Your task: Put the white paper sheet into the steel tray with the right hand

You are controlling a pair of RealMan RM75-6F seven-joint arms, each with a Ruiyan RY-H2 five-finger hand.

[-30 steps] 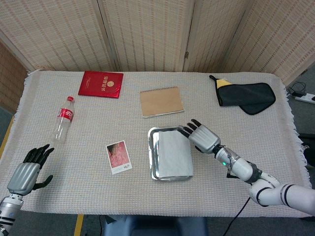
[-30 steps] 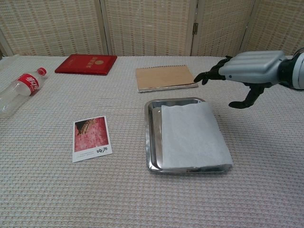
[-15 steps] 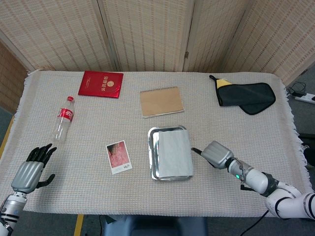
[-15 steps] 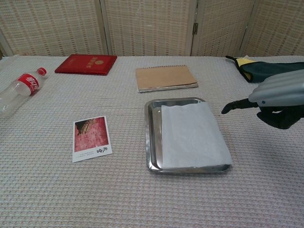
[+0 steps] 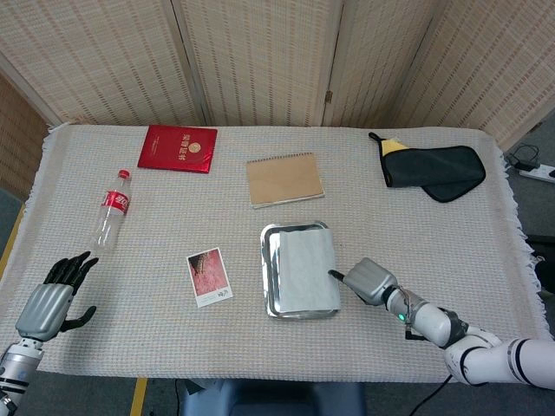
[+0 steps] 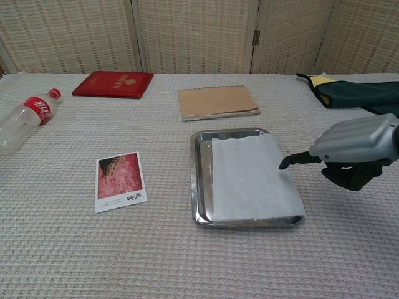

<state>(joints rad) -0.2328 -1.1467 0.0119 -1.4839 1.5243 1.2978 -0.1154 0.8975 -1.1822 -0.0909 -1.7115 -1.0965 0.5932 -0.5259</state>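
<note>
White paper sheet [image 6: 252,179] lies flat inside the steel tray [image 6: 198,180], covering most of the pan, shifted toward the right side; its right edge rides on or slightly over the right rim, exact overlap hard to tell. Placement looks basically done.

Right robot hand [image 6: 352,149] sits just right of the tray, holding nothing. One finger points out at the sheet's right edge, its tip at or just above the paper; contact unclear. Other fingers curled under.

Left robot hand [image 5: 54,299] is at the near-left corner of the worktop [image 5: 156,329], fingertips close to the bottle's base, fingers spread, empty.

What's left, by my read: maybe nudge the right edge fully inside the rim, then pull the right robot hand clear. Otherwise complete.
</note>
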